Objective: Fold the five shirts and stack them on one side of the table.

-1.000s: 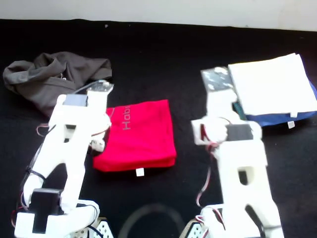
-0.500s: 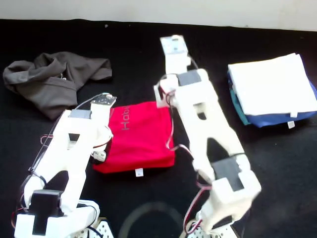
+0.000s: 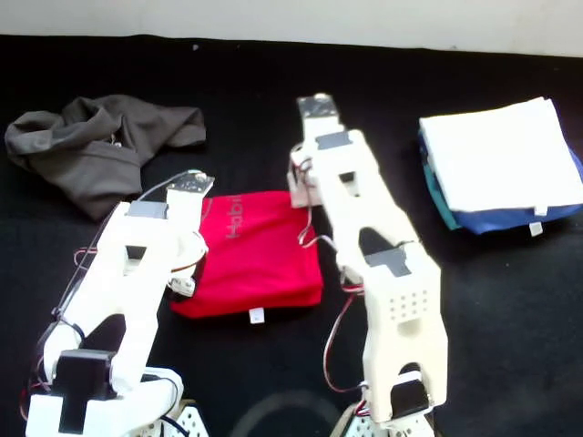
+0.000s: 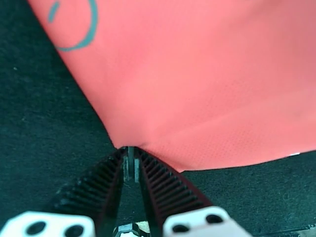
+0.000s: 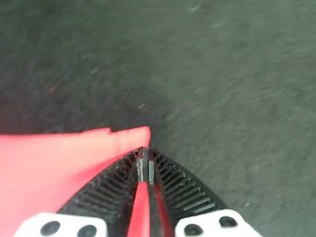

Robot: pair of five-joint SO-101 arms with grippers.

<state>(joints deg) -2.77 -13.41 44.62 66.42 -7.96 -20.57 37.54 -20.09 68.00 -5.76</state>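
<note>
The right arm has swung away from the folded stack to the red shirt, which lies folded between the arms. The right tool is now down at its far right corner; a second ago that arm stood by the stack. The left tool stays pinched on the red shirt's left edge. Not held at both sides, the shirt still lies on the tabletop. The crumpled grey shirt, off its far left, remains unfolded.
</note>
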